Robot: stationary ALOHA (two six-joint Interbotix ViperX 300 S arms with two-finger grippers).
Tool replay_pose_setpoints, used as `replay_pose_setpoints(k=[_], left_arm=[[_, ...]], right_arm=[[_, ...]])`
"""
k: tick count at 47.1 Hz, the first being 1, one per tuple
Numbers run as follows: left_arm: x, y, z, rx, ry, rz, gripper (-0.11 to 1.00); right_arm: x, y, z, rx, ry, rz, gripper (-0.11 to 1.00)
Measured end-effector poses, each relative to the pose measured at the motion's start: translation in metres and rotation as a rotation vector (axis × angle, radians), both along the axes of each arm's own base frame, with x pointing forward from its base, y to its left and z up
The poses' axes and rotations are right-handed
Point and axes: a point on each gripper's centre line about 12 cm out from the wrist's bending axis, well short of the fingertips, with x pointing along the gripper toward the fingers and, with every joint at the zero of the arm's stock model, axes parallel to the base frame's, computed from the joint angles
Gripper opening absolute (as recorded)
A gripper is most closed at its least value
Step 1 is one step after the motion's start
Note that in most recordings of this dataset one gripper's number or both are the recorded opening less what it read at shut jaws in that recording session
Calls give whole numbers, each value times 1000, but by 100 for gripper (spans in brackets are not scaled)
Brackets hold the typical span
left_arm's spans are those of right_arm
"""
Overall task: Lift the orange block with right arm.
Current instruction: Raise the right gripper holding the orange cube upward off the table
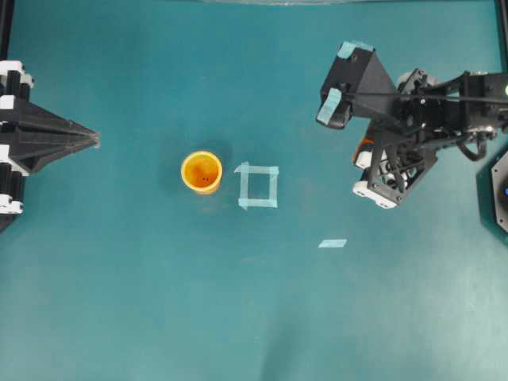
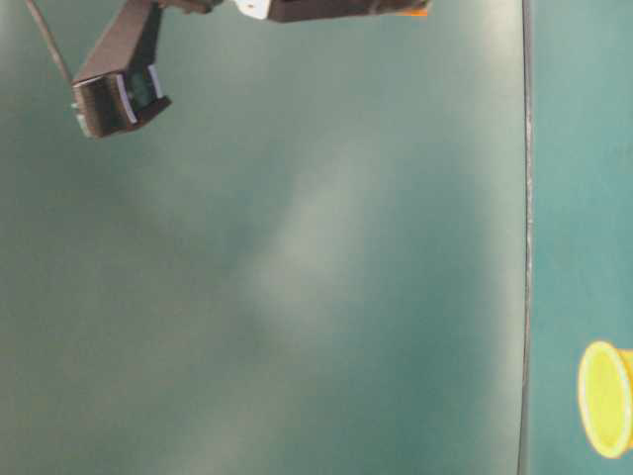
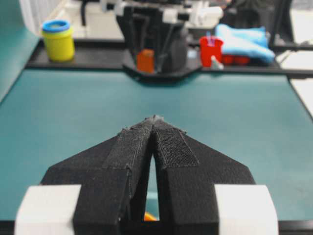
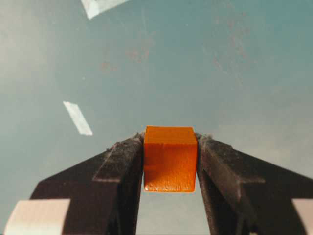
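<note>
Two arms share the teal table. At its left edge the left gripper [image 1: 94,140] rests with its tips pressed together, holding nothing and far from the work. Toward the right edge, the right gripper [image 4: 170,164] already pinches the orange block [image 4: 169,159] squarely between its fingers — the cube sits centred at the tips, apparently clear of the table, so what is left looks like plain upward travel.

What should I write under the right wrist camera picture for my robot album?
Right end effector clamps the orange block between its two fingers, above the teal table.
</note>
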Motion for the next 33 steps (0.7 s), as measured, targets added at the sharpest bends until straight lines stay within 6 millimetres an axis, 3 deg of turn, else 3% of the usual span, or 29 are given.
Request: replay_pose_setpoints(k=[33], left_arm=[[0,0,0,-2,0,0,0]], right_arm=[[-8,0,36,3,-2,-10,42]])
